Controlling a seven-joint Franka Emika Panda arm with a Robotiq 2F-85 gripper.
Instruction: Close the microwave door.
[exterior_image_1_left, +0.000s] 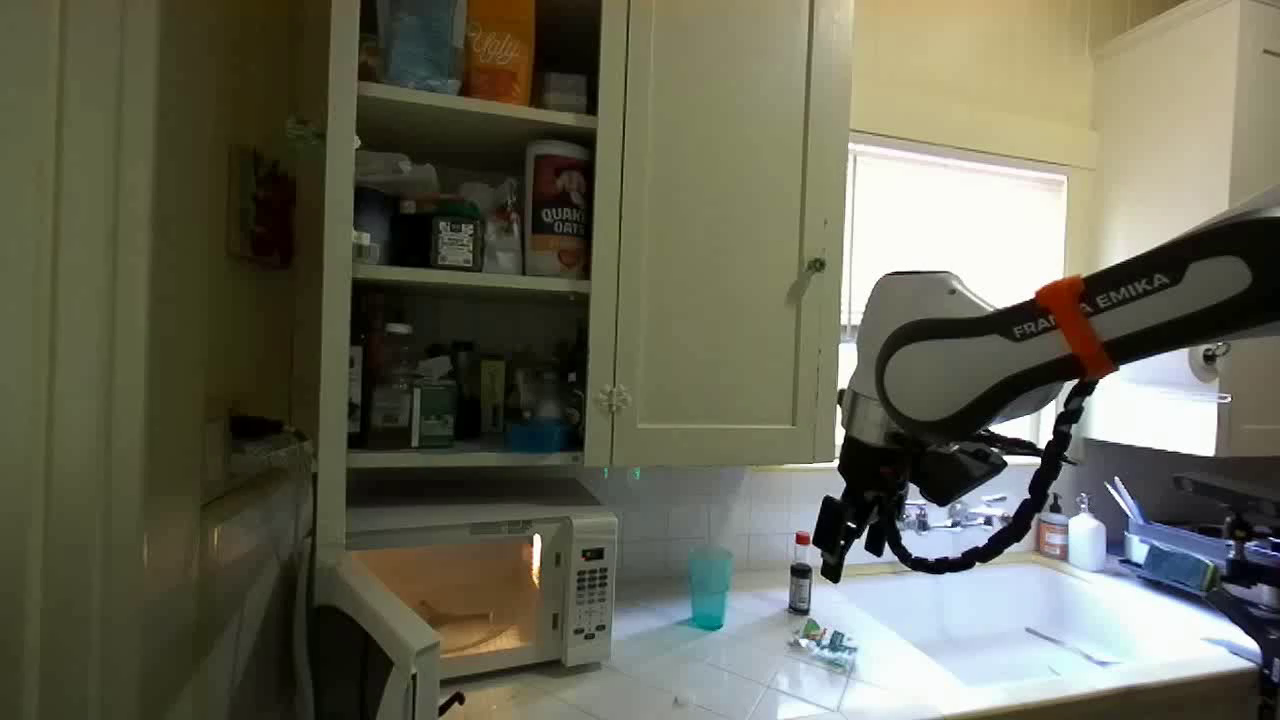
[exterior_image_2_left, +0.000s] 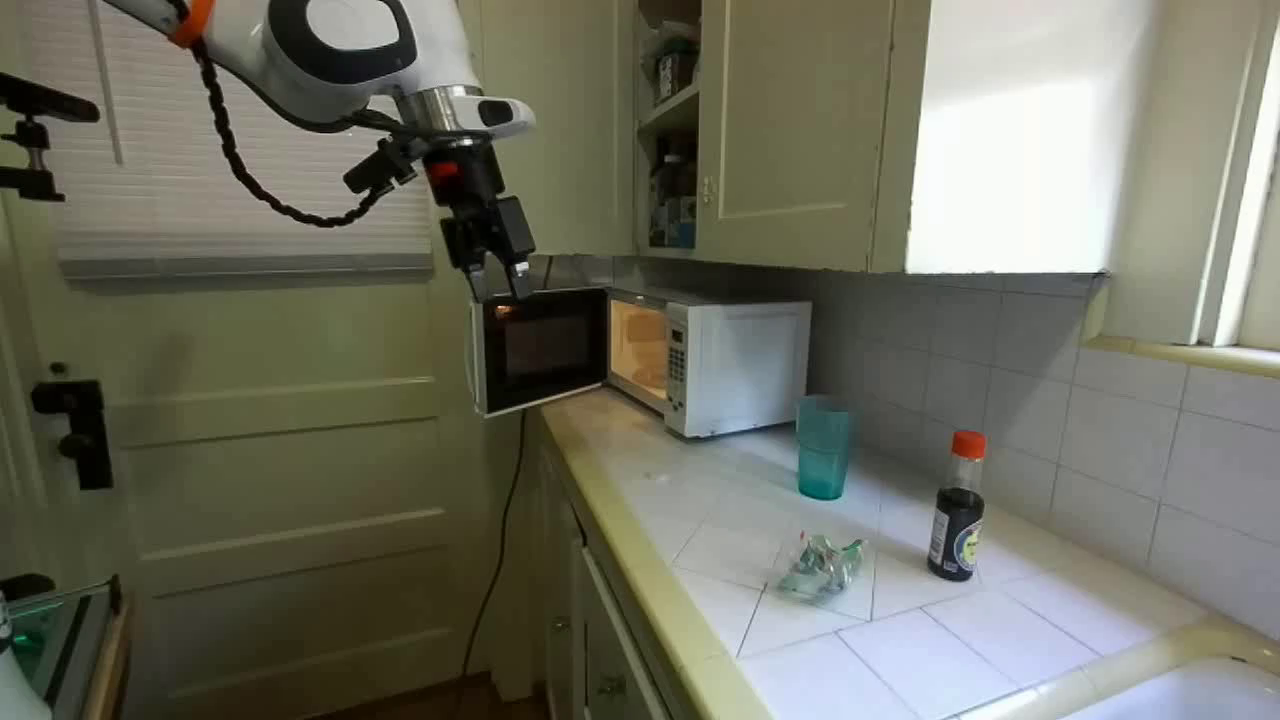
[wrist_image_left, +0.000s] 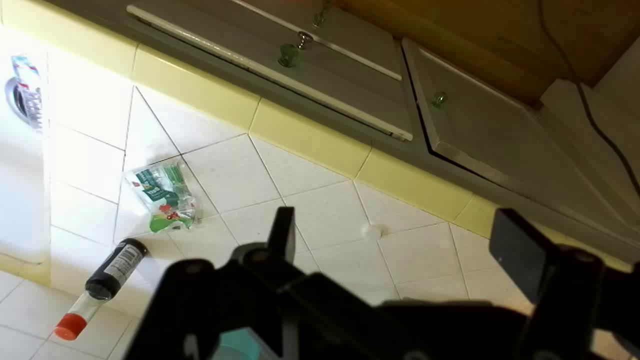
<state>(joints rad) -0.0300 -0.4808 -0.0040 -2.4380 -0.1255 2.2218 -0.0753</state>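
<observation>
White frames the dark window of the microwave door (exterior_image_2_left: 545, 345), which stands wide open at nine o'clock from its microwave (exterior_image_2_left: 745, 365) in an exterior view, its free edge reaching out past the rim of the tabletop (exterior_image_2_left: 720, 545). In the wrist view the pincer (wrist_image_left: 399, 237) is spread wide, with nothing between its fingers (wrist_image_left: 287, 232). In an exterior view the pincer (exterior_image_2_left: 500, 290) covers the door's ten o'clock corner, but seemingly only by line of sight: in an exterior view the door (exterior_image_1_left: 365, 655) lies well apart from it, toward nine o'clock.

The likeliest mistake, I judge, is pressing on the wrong face. The inner side looks toward the arm (exterior_image_1_left: 950, 380), so a direct shove would only force it wider or skid the microwave; the push should come from behind, and I cannot tell how much room there is. Spread fingers might also hook the free edge and drag the microwave along — drawing them together first would probably help. A low sweep could topple the bottle (exterior_image_1_left: 800, 585) or the cup (exterior_image_1_left: 710, 590), both near nine o'clock from the pincer in an exterior view. Too high, and the arm may bump the cupboard (exterior_image_1_left: 720, 220). Last, a timid final push could leave the door ajar.
</observation>
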